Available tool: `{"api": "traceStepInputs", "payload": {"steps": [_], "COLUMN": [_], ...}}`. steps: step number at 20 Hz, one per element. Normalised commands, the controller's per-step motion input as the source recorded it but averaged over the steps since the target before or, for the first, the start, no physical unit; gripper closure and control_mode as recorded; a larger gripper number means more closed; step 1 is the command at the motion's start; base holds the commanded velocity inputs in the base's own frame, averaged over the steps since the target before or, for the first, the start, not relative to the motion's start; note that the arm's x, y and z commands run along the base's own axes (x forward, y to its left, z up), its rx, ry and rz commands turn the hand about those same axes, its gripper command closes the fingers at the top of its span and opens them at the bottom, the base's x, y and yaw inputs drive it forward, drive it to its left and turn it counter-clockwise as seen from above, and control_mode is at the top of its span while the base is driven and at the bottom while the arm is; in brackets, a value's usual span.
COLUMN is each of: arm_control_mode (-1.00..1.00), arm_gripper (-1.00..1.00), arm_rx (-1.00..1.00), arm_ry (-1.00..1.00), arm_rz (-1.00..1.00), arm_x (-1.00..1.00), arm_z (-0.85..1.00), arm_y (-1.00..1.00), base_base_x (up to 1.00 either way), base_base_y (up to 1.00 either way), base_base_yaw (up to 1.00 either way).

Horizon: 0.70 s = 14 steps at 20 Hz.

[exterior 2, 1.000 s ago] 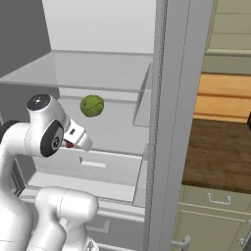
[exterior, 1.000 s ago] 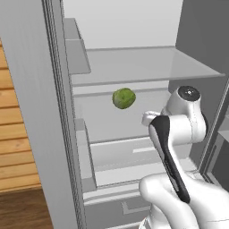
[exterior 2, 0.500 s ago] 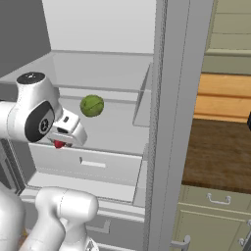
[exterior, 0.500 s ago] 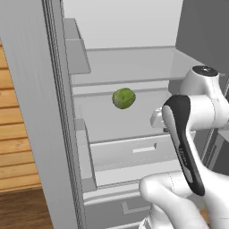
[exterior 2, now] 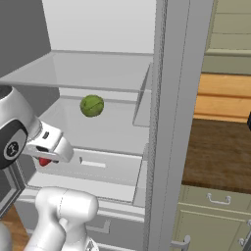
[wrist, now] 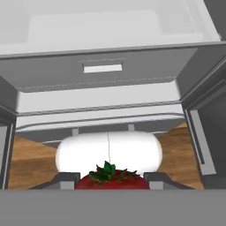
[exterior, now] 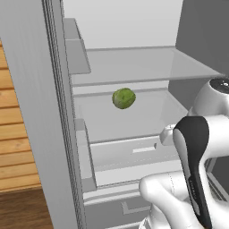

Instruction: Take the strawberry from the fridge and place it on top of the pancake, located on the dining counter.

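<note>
I am holding the strawberry [wrist: 110,178] clamped in my gripper [exterior 2: 45,158], just outside the open fridge [exterior 2: 162,122]. I am keeping the squeeze gentle and steady while carrying it clear of the door edges and the green fruit [exterior: 124,98].

Strawberry [wrist: 111,180] half hidden between claw [wrist: 110,182] fingertips.

Strawberry [wrist: 109,178]: small, red, green leafy cap uppermost; sits between the two dark fingertips, out in front of the fridge [exterior: 134,67]; fridge: light grey, doors open, pale shelves and a lower drawer exposed; red berry [exterior 2: 44,161] glimpsed under the hand.
</note>
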Motion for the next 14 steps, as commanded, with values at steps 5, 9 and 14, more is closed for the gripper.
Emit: {"api": "traceStepInputs", "payload": {"steps": [5,9,14], "arm_control_mode": [-1.0,-1.0,-1.0], "arm_gripper": [1.0,1.0,1.0], "arm_rx": [0.02,0.02,0.0], "arm_ry": [0.0,-0.01,0.0], "arm_rz": [0.0,0.0,0.0], "arm_x": [0.0,0.0,0.0], "arm_z": [0.0,-0.03,0.0], "arm_y": [-0.18,-0.02,0.0], "base_base_x": [0.0,0.0,0.0], "base_base_y": [0.0,0.0,0.0], "base_base_yaw": [0.0,0.0,0.0]}}
